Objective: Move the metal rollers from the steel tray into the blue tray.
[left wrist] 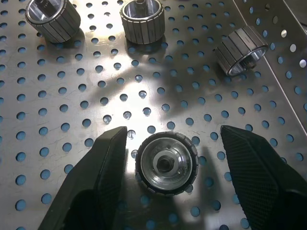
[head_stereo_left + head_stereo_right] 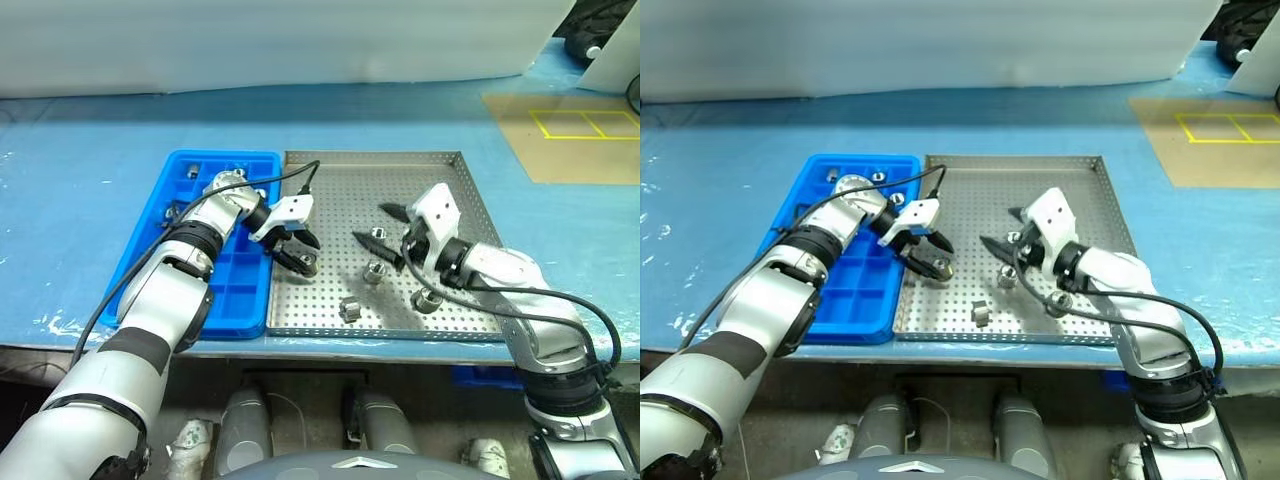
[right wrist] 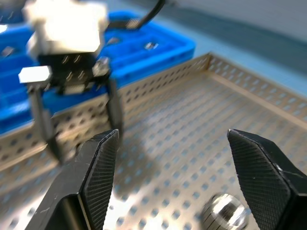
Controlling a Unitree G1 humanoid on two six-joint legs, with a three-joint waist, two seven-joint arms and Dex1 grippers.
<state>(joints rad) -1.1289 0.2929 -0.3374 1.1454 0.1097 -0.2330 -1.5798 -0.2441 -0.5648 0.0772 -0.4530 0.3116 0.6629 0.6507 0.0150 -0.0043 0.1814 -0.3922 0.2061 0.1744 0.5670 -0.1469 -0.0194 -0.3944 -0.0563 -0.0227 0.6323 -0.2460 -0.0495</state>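
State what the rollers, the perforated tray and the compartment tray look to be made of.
Metal rollers: seemingly polished steel, with bright reflections and ribbed sides. Steel tray: dull silver sheet metal, matte sheen, punched with rows of holes. Blue tray: likely moulded plastic, with uniform bright colour and smooth rounded walls.

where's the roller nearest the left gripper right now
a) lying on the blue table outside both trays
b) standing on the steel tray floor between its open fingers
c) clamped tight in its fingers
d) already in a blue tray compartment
b: in the left wrist view the metal roller stands on the perforated floor of the steel tray, with a gap to each finger of the open left gripper.
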